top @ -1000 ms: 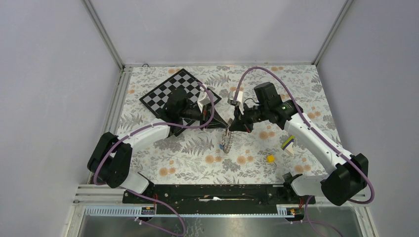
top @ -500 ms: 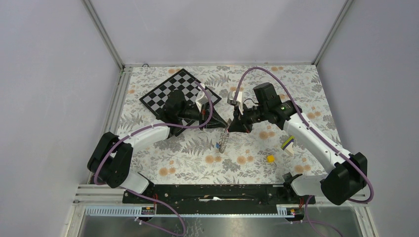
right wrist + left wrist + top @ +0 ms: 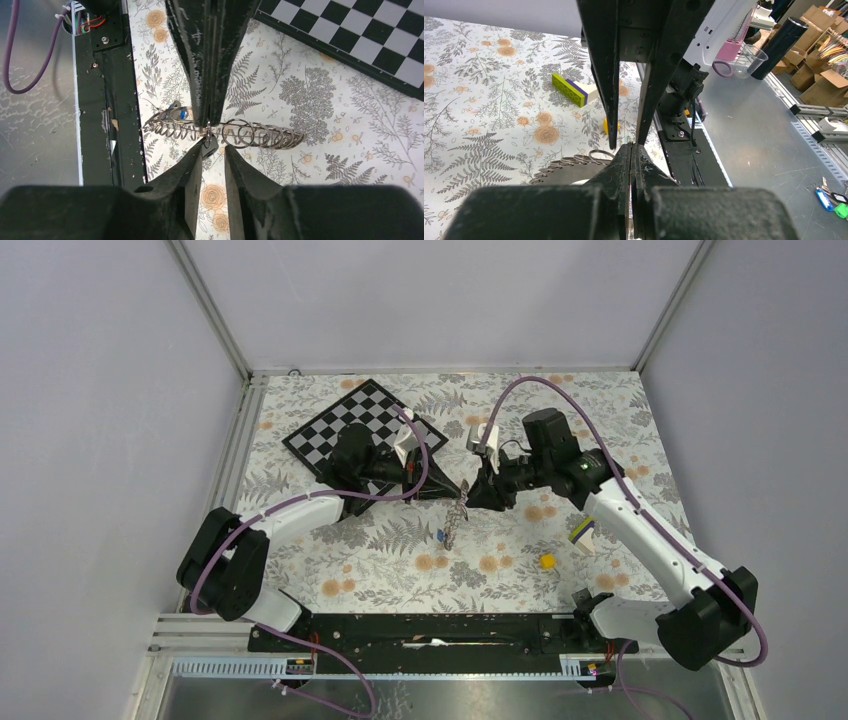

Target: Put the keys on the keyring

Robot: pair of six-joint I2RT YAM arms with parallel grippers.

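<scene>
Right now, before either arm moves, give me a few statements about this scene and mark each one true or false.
1. The left gripper has its jaws shut on the keyring. True.
2. The right gripper is clamped shut. False: its jaws stand apart, close to the keyring.
3. The blue key lies on the chessboard. False: it is at one end of the keyring, away from the board.
4. The yellow cube sits on the table, apart from both grippers. True.

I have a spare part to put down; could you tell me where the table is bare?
Bare: the near strip between keyring and base rail; the far-right corner beyond the right arm. Crowded: the centre, where left tool meets right tool.
</scene>
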